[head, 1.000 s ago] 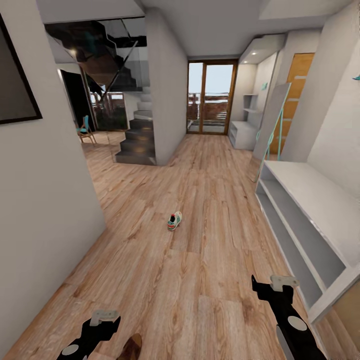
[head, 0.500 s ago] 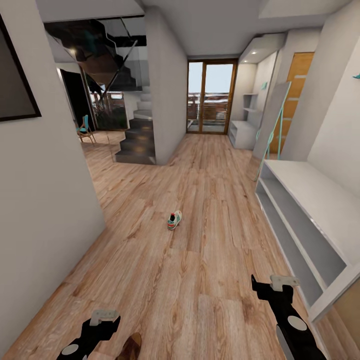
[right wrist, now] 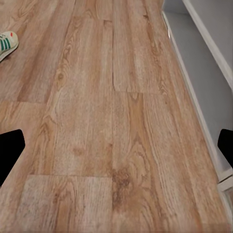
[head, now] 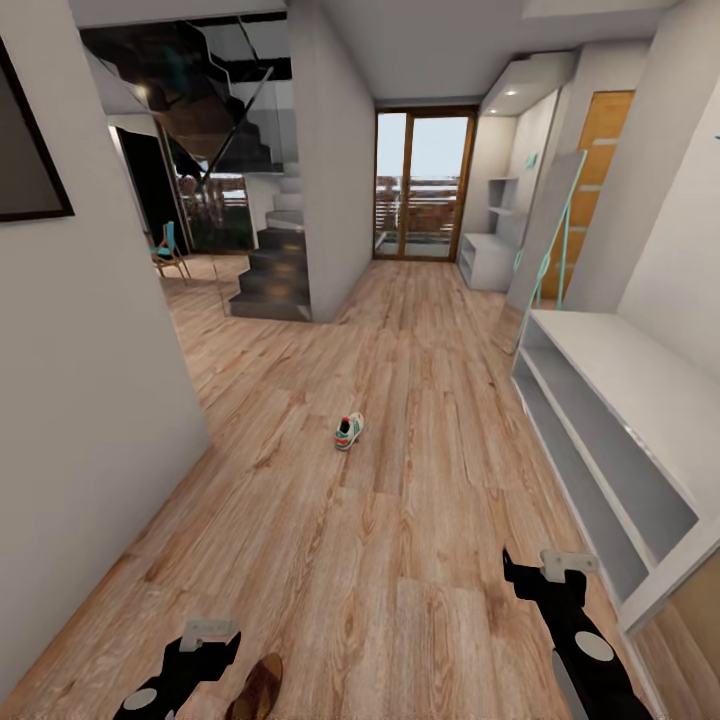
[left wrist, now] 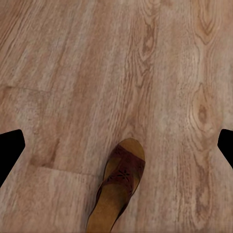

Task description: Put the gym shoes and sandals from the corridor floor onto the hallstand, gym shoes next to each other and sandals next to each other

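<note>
Near the left claw [head: 208, 637], a brown sandal [head: 256, 688] lies on the floor [head: 400, 560], just to its right, long side pointing far. This claw is spread wide. Farther off sits one gym shoe [head: 348, 431]. Spread too, the right claw [head: 548, 572] hangs beside the shoe rack [head: 610, 420].

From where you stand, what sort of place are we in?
Most likely a home entrance corridor: wood-plank floor, a low white shoe rack along the right wall, a staircase and a glazed door at the far end.
</note>
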### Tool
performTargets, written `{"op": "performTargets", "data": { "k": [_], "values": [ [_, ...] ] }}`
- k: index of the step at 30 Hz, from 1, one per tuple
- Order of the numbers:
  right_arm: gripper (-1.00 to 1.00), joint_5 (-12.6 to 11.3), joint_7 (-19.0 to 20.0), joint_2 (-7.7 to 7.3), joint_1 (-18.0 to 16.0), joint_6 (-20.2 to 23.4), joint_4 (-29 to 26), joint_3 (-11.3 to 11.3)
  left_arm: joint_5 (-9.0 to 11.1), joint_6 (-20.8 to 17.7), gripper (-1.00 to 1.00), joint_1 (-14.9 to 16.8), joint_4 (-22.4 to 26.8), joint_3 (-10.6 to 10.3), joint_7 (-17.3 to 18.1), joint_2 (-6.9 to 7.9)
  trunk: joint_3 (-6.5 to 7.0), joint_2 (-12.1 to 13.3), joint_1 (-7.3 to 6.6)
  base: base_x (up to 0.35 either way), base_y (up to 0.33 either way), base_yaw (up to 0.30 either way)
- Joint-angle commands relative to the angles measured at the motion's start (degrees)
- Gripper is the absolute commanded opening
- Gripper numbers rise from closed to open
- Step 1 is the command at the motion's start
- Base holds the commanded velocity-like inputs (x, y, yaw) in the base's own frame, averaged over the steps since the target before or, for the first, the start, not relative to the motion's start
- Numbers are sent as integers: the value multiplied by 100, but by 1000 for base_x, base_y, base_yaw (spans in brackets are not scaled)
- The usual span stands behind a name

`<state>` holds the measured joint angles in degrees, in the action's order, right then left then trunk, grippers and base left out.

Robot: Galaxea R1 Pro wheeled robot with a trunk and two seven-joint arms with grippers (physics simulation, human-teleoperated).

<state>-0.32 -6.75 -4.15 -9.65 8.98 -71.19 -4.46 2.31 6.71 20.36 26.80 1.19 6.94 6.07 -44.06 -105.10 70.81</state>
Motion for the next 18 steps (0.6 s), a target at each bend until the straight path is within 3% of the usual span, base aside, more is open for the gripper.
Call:
{"op": "performTargets", "data": {
  "k": [1,18],
  "values": [
    [100,-3,-22,-2,-2,34,-9,7,24,13,100,3,-5,13,35,0,-33,-44,22,0,0,0],
    [100,-3,-25,0,-2,34,-11,6,16,8,100,4,-8,13,35,0,-492,-726,395,0,0,0]
  ]
}}
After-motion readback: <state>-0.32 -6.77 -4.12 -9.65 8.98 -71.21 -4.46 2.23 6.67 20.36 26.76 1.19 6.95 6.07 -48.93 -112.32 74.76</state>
